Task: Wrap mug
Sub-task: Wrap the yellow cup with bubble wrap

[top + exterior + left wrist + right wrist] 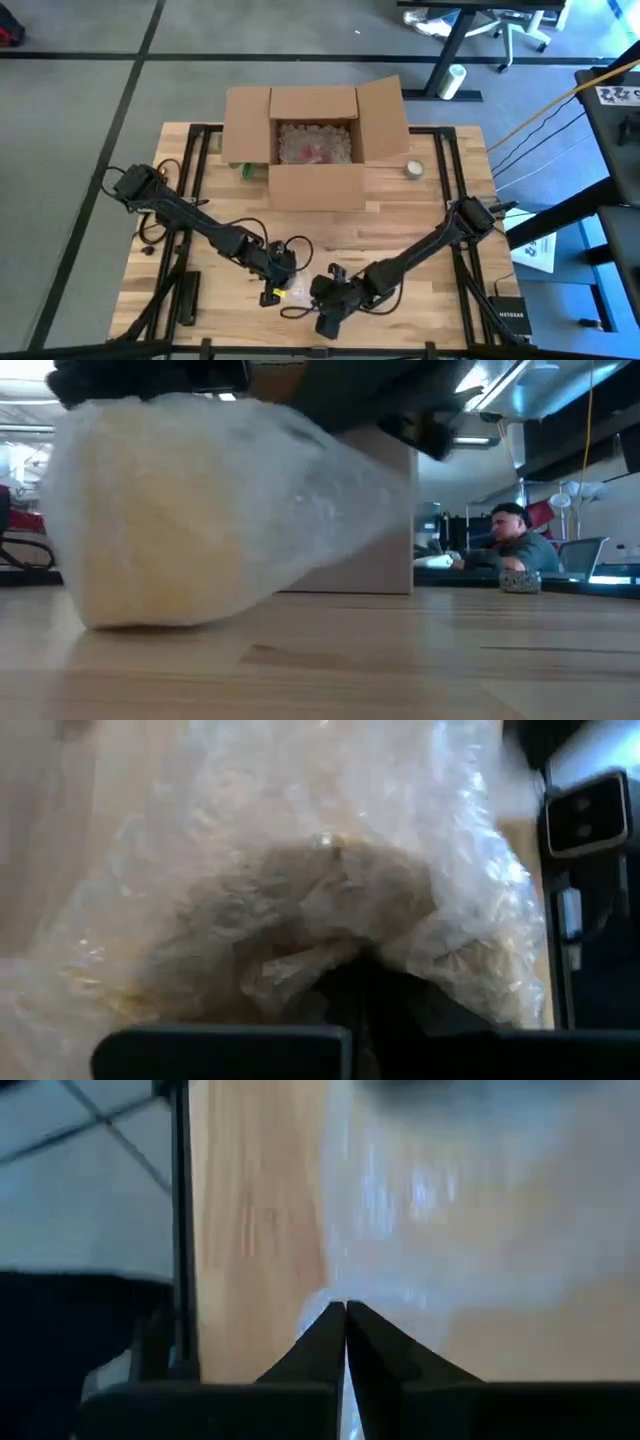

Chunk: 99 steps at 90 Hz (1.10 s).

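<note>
Wooden table: butcher-block top carrying all items; dark frame rails run along both sides.

Cardboard box: stands at the table's far middle, flaps open, light crumpled packing fill visible inside. All places below are given relative to this box.

Left arm: reaches from the box's left side toward the table edge opposite the box. Right arm: reaches from the box's right side to the same area.

Wrapped mug: a pale, cream-coloured body enclosed in clear bubble wrap, lying on the table well in front of the box, between the two grippers. In the low view one end of the bundle rests on the wood and the wrap tapers upward toward the box behind it. In the high view only a small yellowish patch shows between the arms.

Left gripper: at the bundle's left side. Its wrist view shows bubble wrap bunched directly against the dark fingers; whether they are apart or together cannot be told.

Right gripper: at the bundle's right side, fingertips pressed together with a thin edge of the clear wrap pinched between them.

Tape roll: small, just right of the box, apart from both arms.

Person: seated in the room beyond the table, right of the box in the low view.
</note>
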Available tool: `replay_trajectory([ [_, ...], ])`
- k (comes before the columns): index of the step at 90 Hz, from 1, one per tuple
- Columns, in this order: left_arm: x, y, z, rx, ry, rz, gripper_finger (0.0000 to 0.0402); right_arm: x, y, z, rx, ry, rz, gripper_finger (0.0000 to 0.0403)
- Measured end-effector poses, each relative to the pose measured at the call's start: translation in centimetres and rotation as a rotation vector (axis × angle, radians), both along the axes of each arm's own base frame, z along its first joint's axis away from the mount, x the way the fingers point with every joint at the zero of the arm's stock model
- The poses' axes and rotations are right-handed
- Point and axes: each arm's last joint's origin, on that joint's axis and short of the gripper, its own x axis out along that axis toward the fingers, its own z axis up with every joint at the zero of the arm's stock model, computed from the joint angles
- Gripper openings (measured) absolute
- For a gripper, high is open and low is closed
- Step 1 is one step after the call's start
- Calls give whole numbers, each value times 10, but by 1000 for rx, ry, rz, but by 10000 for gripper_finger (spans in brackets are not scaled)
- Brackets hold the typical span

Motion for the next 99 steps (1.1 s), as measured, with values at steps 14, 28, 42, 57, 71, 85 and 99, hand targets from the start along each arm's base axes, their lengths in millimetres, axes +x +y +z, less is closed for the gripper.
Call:
replay_trajectory([
  [14,1,0,1,-12,-9,18,0,11,-19,0,-9,6,-8,0],
  [28,1,-1,1,-12,-11,16,0,15,-35,-3,-67,21,-49,0],
  [42,1,-1,1,-11,-7,15,0,19,-39,-1,-94,-6,-33,0],
  [57,-1,-1,0,-8,2,6,0,25,-36,14,-109,-65,5,0],
  [71,1,-1,2,-11,-20,7,0,33,-35,32,-139,-141,12,0],
  [85,2,-1,2,0,-37,4,0,34,-37,35,-163,-138,14,0],
  [99,1,-5,4,31,-66,-20,0,32,-41,31,-167,-94,-4,0],
])
